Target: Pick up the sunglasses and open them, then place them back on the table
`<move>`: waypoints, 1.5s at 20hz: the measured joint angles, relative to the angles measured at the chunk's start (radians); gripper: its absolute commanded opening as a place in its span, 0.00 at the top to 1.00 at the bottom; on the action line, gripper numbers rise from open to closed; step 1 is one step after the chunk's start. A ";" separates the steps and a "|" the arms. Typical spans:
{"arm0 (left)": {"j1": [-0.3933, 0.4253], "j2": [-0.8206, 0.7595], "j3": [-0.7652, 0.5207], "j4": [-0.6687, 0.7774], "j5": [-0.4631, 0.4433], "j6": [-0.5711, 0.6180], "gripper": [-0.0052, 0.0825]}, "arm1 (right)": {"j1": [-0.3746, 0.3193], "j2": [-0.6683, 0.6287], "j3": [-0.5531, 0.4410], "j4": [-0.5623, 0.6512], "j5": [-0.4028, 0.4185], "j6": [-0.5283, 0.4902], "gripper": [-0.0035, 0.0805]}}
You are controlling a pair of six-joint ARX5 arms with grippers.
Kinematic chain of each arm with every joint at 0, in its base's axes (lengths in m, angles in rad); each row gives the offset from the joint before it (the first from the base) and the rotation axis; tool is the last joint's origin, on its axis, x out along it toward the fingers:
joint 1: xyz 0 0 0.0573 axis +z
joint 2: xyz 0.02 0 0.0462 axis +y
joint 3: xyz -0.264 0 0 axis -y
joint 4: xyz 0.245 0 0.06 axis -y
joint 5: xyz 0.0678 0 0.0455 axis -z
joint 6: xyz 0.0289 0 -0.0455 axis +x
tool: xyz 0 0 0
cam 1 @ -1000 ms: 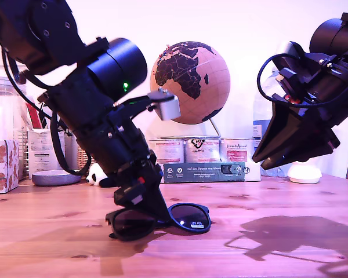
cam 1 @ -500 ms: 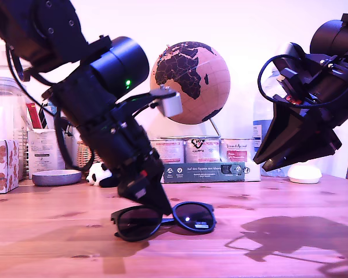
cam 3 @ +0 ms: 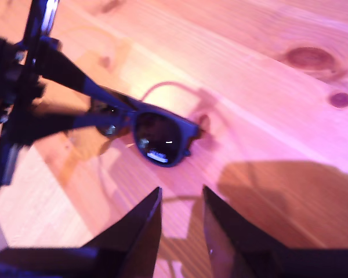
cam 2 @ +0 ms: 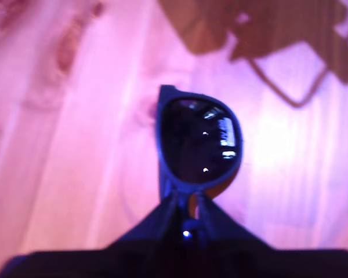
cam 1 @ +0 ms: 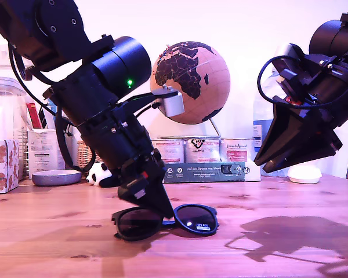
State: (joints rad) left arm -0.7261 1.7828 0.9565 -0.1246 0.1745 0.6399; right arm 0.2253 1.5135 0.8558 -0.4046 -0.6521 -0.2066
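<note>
We've got my first gripper [cam 1: 156, 209] pinching the sunglasses [cam 1: 182, 219] at the bridge, perhaps still touching the table [cam 1: 290, 197] or perhaps not, leaving the arms free. My second gripper [cam 3: 181, 200] waits nearby, slightly parted.

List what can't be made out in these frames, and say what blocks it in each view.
- Sunglasses arms, folded or open: hidden behind the frame and my first claw in the exterior view.
- Sticker print on one lens: too small.
- Second lens: covered by my first claw in the blurred first wrist view.
- Whether the sunglasses touch the table: unclear.
- My second claw hangs apart, above the table.
</note>
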 measured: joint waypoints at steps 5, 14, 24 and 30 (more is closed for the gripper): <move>0.000 0.000 0.000 -0.006 0.000 0.021 0.74 | 0.000 0.000 0.000 0.000 0.005 0.000 0.73; 0.000 0.018 0.000 -0.002 -0.031 0.046 0.73 | 0.000 0.000 0.000 -0.001 0.005 0.000 0.73; -0.024 0.021 0.053 -0.037 -0.053 0.046 0.96 | 0.006 0.000 0.000 -0.007 0.009 0.000 0.73; -0.050 0.021 0.061 -0.061 -0.077 0.093 0.96 | 0.006 0.001 0.006 -0.008 0.009 0.058 0.73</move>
State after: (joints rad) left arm -0.7761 1.8038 1.0176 -0.1856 0.0975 0.7326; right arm 0.2310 1.5143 0.8623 -0.4129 -0.6430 -0.1490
